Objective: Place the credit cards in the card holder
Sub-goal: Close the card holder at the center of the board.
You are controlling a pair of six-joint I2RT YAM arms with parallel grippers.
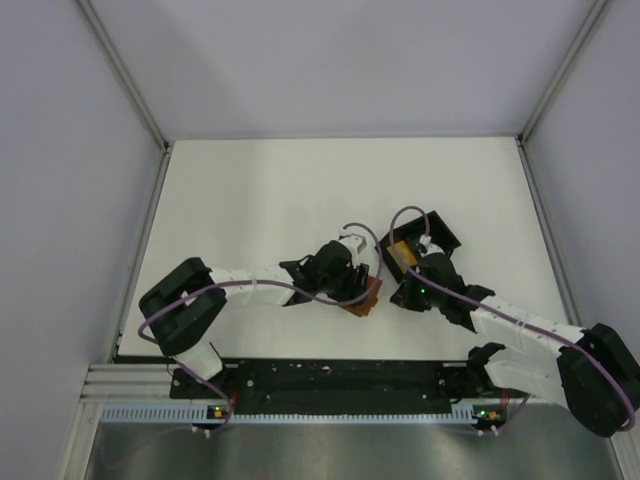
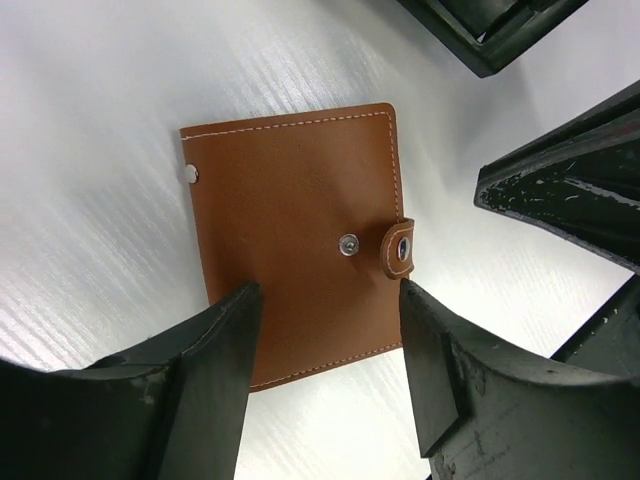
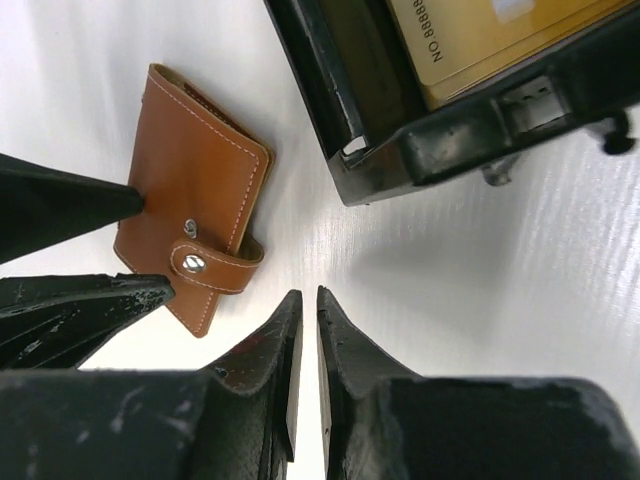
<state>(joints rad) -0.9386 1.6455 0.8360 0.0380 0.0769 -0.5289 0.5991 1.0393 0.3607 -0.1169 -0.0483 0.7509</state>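
Tan, white-stitched card holder (image 2: pixel 290 230) lies closed and flat, long axis running between the wide-spread left end effector (image 2: pixel 328 300) fingers, tab toward the nearly closed, empty right end effector (image 3: pixel 309 305).

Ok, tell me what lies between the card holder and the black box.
Only bare table, between card holder and black box, in the right wrist view.

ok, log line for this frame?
left gripper: open over folded card holder | right gripper: nearly shut, empty | gold card: in black box
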